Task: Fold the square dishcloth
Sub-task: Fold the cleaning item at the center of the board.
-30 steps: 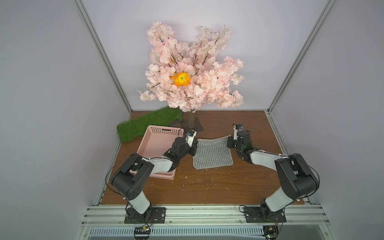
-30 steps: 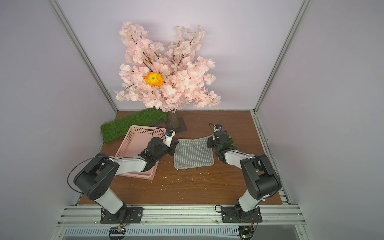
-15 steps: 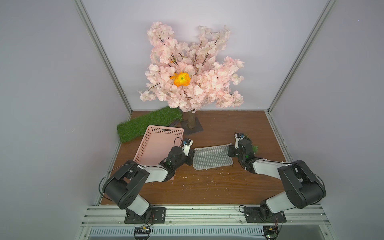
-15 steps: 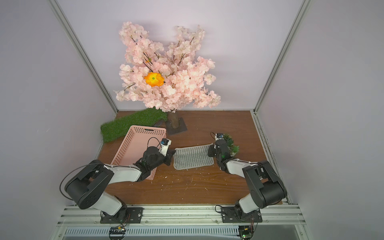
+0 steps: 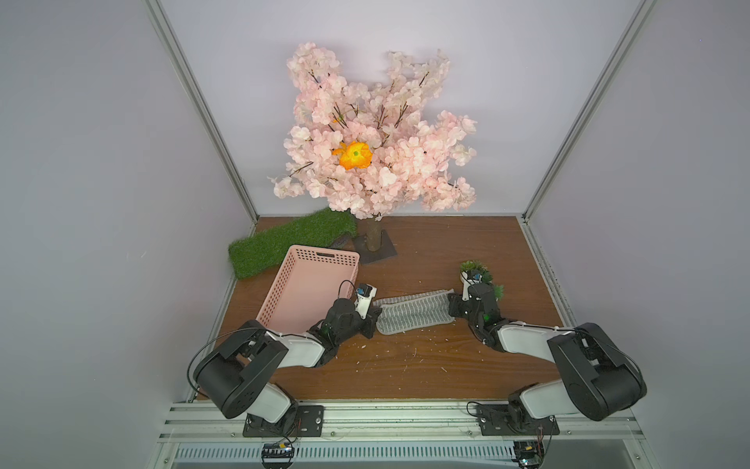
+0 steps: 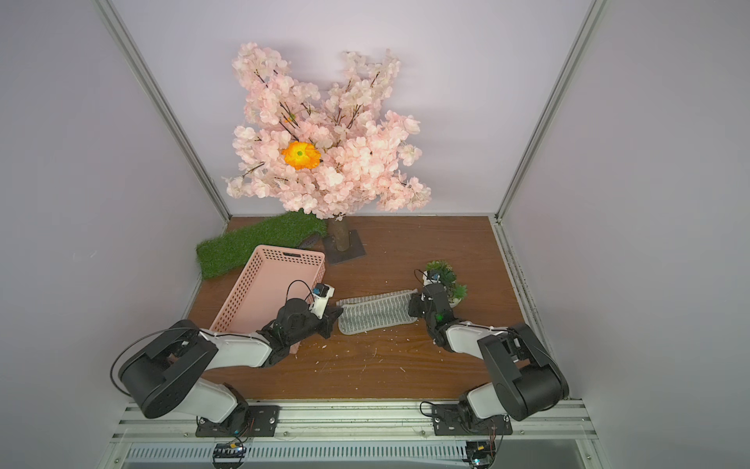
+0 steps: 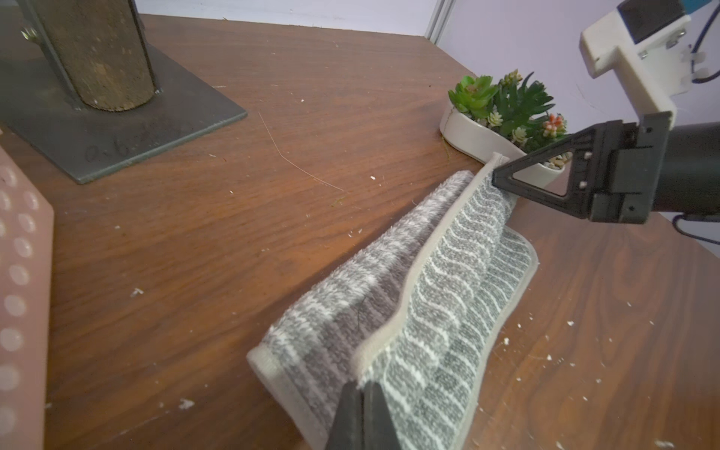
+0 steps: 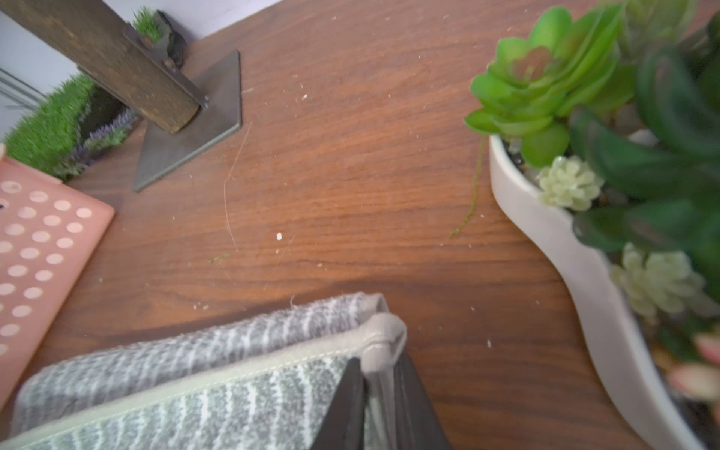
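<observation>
Tabletop [image 5: 426, 365] of dark wood carries the square dishcloth [image 5: 414, 314]. In both top views the cloth lies just beside the pink basket [image 5: 320, 260], off the basket's corner nearest the arms. It is doubled over into a long narrow band, with a plain grey hem running along its length. The left pincer [image 7: 360, 389] is at the end of the cloth nearest the pink basket, its jaws pressed together on the hem there. The right pincer [image 8: 380, 374] is at the end farthest from the pink basket. The bunched grey corner is pinched between its black fingers [image 8: 343, 405] and raised a little off the wood. Farther again from the pink basket stands a white planter of succulents [image 7: 479, 136], close to that raised corner.
</observation>
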Available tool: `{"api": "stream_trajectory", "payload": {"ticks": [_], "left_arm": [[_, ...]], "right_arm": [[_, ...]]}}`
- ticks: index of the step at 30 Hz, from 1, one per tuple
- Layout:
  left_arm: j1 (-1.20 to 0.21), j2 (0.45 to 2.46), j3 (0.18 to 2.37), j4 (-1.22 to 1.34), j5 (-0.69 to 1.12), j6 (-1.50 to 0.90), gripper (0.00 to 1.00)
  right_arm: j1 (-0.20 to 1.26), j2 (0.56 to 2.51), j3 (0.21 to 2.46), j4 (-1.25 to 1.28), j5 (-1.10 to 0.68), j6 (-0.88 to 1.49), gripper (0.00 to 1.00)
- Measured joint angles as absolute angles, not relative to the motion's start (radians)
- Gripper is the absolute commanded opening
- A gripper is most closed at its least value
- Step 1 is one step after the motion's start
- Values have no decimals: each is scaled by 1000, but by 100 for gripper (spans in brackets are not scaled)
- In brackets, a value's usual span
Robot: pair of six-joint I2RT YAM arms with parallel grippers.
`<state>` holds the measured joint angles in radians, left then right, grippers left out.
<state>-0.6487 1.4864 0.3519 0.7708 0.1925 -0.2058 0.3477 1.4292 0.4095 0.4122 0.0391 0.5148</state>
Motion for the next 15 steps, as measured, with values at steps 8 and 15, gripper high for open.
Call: {"api": "stream_trajectory", "payload": {"ticks": [8,15], "left_arm": [[-650,1448,316,762,269,-229,28],[-650,1427,315,736,350,-230,30]], "right_arm": [[348,1405,371,419,45,543,33],[348,1320,348,392,68,562,39]]}}
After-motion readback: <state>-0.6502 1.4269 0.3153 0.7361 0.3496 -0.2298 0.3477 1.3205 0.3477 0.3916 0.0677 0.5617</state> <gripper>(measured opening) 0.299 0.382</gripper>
